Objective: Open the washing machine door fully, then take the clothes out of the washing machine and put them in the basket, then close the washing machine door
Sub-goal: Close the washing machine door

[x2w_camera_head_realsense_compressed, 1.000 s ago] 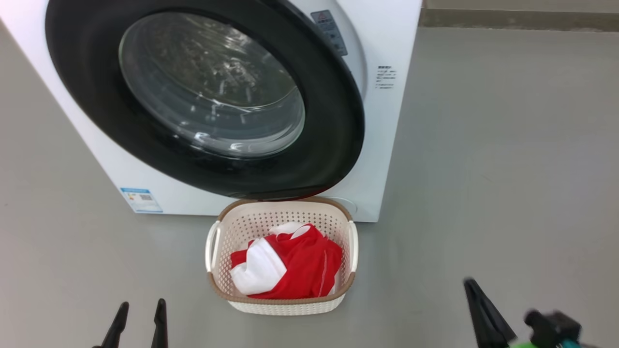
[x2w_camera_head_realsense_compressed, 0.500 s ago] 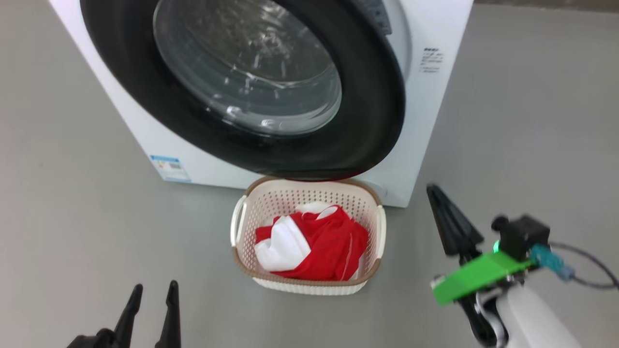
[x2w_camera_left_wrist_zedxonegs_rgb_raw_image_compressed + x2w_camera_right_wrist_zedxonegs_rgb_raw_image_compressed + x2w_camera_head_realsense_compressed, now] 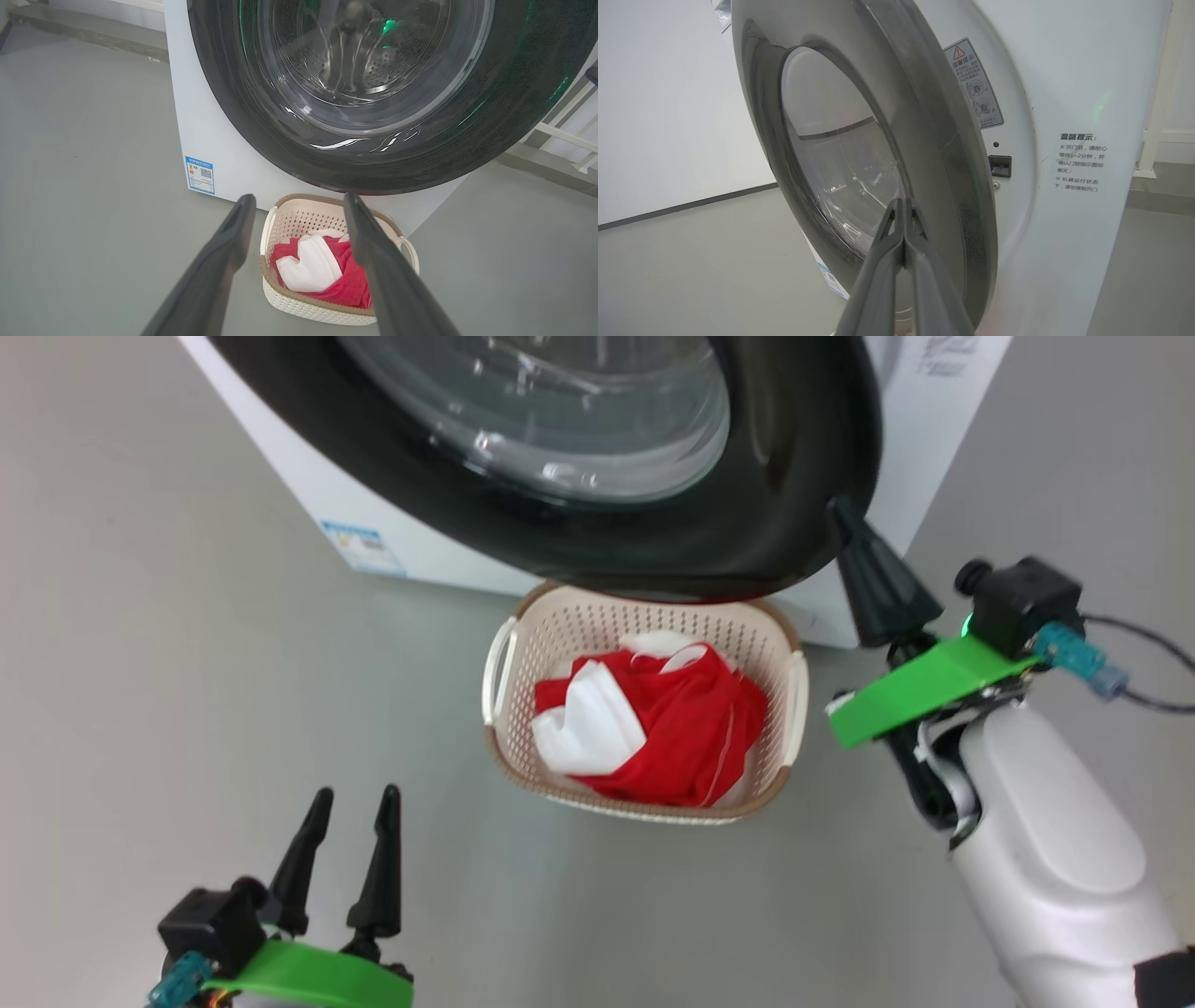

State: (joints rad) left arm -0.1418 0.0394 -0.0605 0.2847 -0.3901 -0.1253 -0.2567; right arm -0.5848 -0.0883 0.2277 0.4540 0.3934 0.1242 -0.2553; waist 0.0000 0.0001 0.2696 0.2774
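Note:
The washing machine door (image 3: 653,541) stands ajar on the white washing machine (image 3: 439,565), its black rim hanging over the basket's far edge. The cream basket (image 3: 597,625) sits on the floor with the red and white clothes (image 3: 691,728) inside it. My right gripper (image 3: 843,513) is shut and empty, its tip at the door's right edge. In the right wrist view the shut right gripper (image 3: 902,205) points at the door (image 3: 934,140) just inside its free edge. My left gripper (image 3: 355,793) is open and empty, low at the left, aimed toward the basket (image 3: 303,310).
A blue label sticker (image 3: 200,175) sits low on the machine's front. The latch slot (image 3: 999,165) shows in the gap behind the door. Grey floor (image 3: 187,663) lies all around the basket. A white frame (image 3: 565,135) stands to the machine's right.
The head camera has tilted down and shifted. My right arm has risen from the lower right up to the door's right edge. The left gripper shows further into view, still open.

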